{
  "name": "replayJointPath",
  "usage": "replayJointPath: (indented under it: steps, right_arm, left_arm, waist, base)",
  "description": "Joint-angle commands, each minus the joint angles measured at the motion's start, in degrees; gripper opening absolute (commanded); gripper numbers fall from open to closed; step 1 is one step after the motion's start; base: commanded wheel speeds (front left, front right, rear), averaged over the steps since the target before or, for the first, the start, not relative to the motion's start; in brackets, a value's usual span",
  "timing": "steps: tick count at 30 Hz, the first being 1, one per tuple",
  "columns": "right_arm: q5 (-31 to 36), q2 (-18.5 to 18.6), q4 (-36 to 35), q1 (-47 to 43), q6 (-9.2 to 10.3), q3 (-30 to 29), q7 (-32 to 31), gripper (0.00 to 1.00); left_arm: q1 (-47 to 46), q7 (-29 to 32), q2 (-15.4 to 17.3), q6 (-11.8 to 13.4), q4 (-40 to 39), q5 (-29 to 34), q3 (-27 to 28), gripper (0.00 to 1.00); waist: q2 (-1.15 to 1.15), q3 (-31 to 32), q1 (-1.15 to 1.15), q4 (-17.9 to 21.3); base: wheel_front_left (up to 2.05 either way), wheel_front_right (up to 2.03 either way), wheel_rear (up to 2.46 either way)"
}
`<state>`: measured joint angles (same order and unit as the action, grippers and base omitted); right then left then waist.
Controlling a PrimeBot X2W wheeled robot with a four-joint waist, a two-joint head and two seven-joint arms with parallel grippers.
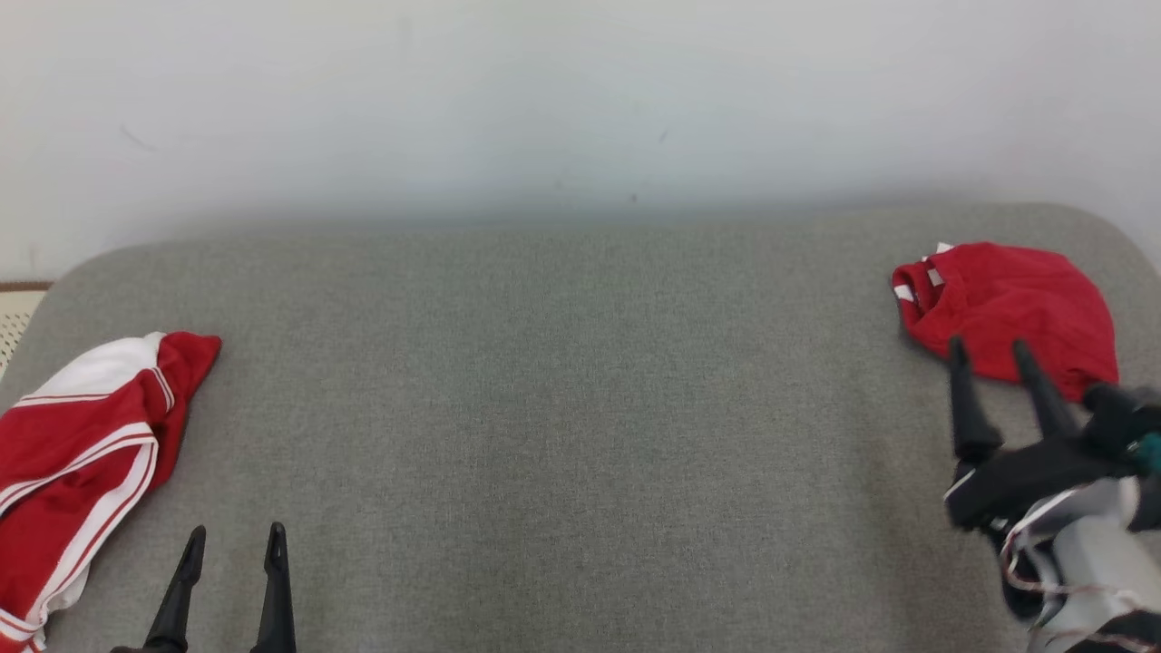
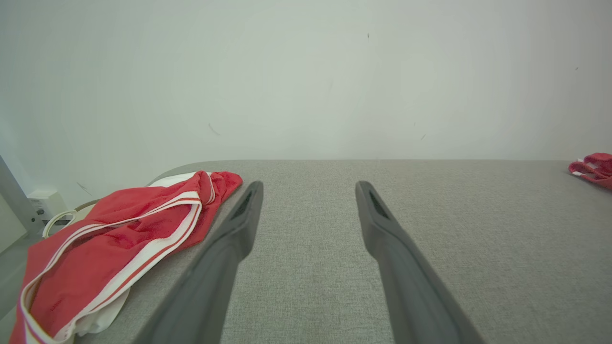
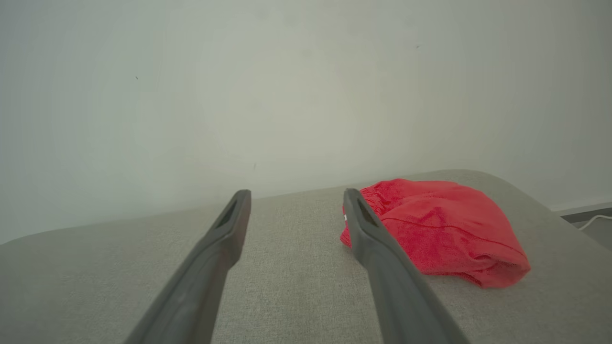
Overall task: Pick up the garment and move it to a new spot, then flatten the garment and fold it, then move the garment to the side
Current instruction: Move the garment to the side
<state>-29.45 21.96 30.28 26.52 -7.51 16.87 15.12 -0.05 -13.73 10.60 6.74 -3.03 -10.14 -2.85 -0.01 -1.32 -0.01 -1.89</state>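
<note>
Sitting on the grey table (image 1: 580,408) are two pieces of clothing, well apart. The crumpled red garment (image 1: 1016,304) is in the far right corner. The right gripper (image 1: 989,346) is just on the near side of it, jaws wide apart with nothing between them, tips up in the air, short of the cloth. They're not touching it. Over on the left edge there's a striped garment (image 1: 82,435), red and white, partly hanging off the table. The left gripper (image 1: 236,533) is near-left, just beside that one, jaws also apart and empty.
</note>
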Motion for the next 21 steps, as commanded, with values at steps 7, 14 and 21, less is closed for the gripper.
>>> replayJointPath:
  steps: [7,14,21]
  right_arm:
    - [9.2,-5.8,-4.3,-8.0,0.03,-2.2,-0.3,1.00]
    - [12.8,-8.1,-11.3,-13.7,0.03,-2.5,-0.6,1.00]
    - [15.4,-10.1,-17.6,-20.0,0.03,-5.3,-1.7,1.00]
  left_arm:
    - [1.6,-0.6,-0.4,0.3,0.4,-0.3,-0.4,1.00]
    - [1.0,-0.9,-0.6,0.1,1.3,-0.6,-1.2,1.00]
    - [0.2,0.1,-0.6,0.0,2.8,-0.7,-2.2,1.00]
  waist:
    - [0.01,2.9,0.01,1.6]
    - [0.01,3.2,0.01,2.0]
    - [0.01,3.5,0.01,1.4]
  base:
    - [0.00,0.00,0.00]
    - [0.00,0.00,0.00]
    - [0.00,0.00,0.00]
